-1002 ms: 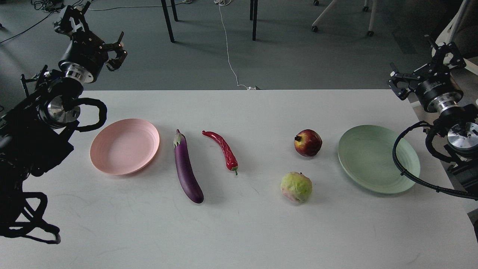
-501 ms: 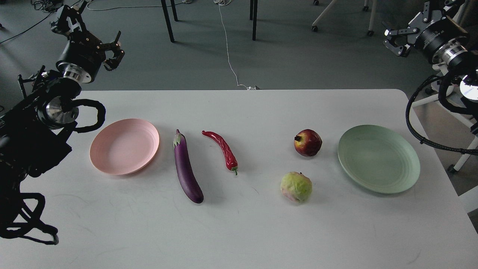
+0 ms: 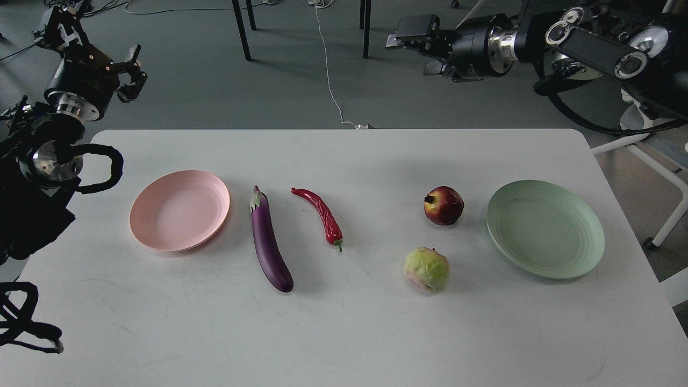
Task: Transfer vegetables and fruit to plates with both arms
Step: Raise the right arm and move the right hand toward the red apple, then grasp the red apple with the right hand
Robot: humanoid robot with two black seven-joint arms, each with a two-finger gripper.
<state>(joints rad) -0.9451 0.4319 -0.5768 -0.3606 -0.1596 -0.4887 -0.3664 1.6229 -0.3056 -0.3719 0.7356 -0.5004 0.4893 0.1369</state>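
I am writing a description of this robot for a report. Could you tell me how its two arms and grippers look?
Both arms are black with polished silver joint rings and round silver end caps. Thick, ribbed black cables loop beside each arm. The left gripper is a black claw with thin, angular fingers. The right gripper is black too, with flatter, blocky fingers as seen from here. No readable markings are visible.

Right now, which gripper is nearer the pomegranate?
Right. The right gripper hangs beyond the table's far edge, behind the pomegranate; the left gripper is far off at the table's left corner.
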